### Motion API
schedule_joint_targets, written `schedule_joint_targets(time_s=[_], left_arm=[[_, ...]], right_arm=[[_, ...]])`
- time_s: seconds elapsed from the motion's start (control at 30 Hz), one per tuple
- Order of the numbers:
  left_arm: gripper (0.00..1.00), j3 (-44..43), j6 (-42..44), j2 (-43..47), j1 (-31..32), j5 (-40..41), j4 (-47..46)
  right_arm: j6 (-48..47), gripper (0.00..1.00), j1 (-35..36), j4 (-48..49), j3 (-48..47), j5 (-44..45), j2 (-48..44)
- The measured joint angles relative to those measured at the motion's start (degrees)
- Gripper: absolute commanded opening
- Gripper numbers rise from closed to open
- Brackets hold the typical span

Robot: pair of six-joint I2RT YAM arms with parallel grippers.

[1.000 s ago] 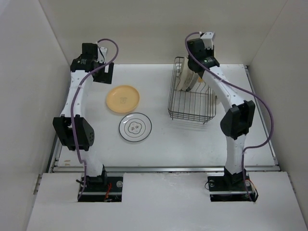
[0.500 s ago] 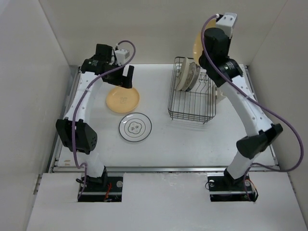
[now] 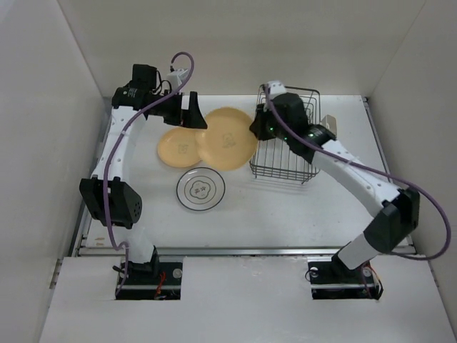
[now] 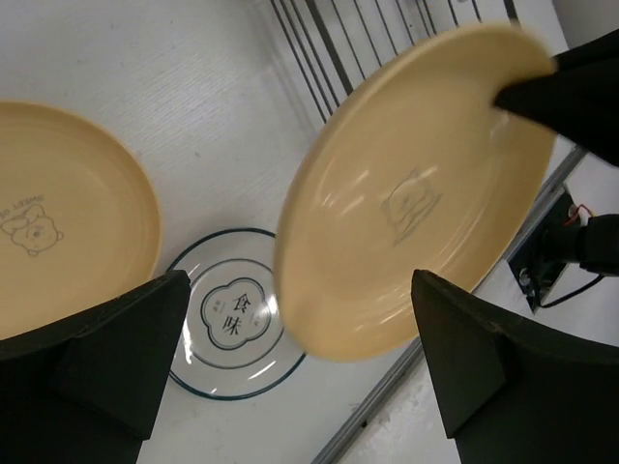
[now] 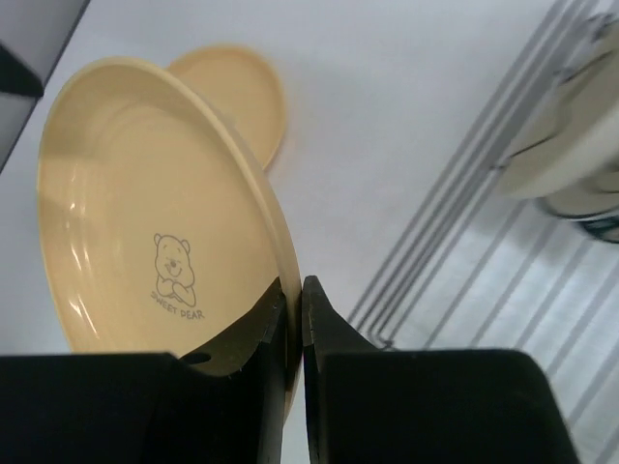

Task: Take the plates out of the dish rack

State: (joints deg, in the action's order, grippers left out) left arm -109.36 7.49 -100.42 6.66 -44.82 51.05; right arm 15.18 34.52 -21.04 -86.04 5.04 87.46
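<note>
The white table [image 3: 285, 207] carries everything; the dish rack [image 3: 282, 161] stands on its far right part, a black wire basket with a small cream cutlery holder [image 3: 329, 121] at its right side; the right arm [image 3: 350, 175] reaches across the top of the rack toward the middle of the table, and the left arm [image 3: 118, 153] bends in from the far left.

The pale yellow plate [image 3: 228, 139] is out of the rack and up in the air, just left of the basket, tilted with its face toward the left arm; a small bear drawing sits on its inner face; from above its left edge overlaps the yellow-orange plate [image 3: 175, 148], which lies flat on the table; the white ringed plate [image 3: 201, 189] lies flat nearer the arm bases, close to the yellow-orange one but not touching it; one more pale plate [image 5: 551, 145] stands upright among the rack wires, with a dark teal edge showing low down beside it in the right wrist view.

The right gripper [image 5: 294, 290] is clamped on the rim of the pale yellow plate, one finger on each face, at the edge nearest the rack; the left gripper [image 3: 191, 114] has its fingers [image 4: 106, 367] spread wide with nothing between them; it hangs just beside the far left edge of the raised plate, and its wrist view shows that plate ahead of the gap, not touching either finger.
</note>
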Motion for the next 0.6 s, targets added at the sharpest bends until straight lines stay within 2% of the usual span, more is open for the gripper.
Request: schedule_joint_targets(time_s=[0.1, 0.33, 0.37, 0.47, 0.5, 0.53, 0.6], left_arm=[[0.91, 1.3, 2.6, 0.0, 0.0, 1.1, 2.2], [0.66, 5.1, 7.3, 0.0, -0.6, 7.3, 5.8], [0.53, 5.4, 7.8, 0.0, -0.9, 8.1, 6.2], [0.28, 5.6, 8.5, 0.0, -2.1, 9.3, 6.9], [0.08, 5.6, 8.7, 0.0, -2.3, 9.3, 7.3], [0.0, 5.5, 8.5, -0.1, -2.4, 9.3, 7.8], [0.0, 4.5, 10.2, -0.7, -2.6, 9.5, 10.1]], right_arm=[[1.1, 0.0, 2.1, 0.5, 0.3, -5.6, 5.2], [1.9, 0.0, 4.6, 3.5, -1.5, -12.9, 10.1], [1.9, 0.0, 4.6, 4.2, -1.6, -13.4, 10.2], [1.9, 0.0, 4.6, 6.1, -1.6, -14.7, 10.4], [1.9, 0.0, 4.6, 6.4, -1.8, -15.1, 10.8], [1.9, 0.0, 4.6, 6.5, -2.2, -15.4, 11.5], [1.4, 0.0, 4.3, 6.5, -3.4, -15.4, 13.7]])
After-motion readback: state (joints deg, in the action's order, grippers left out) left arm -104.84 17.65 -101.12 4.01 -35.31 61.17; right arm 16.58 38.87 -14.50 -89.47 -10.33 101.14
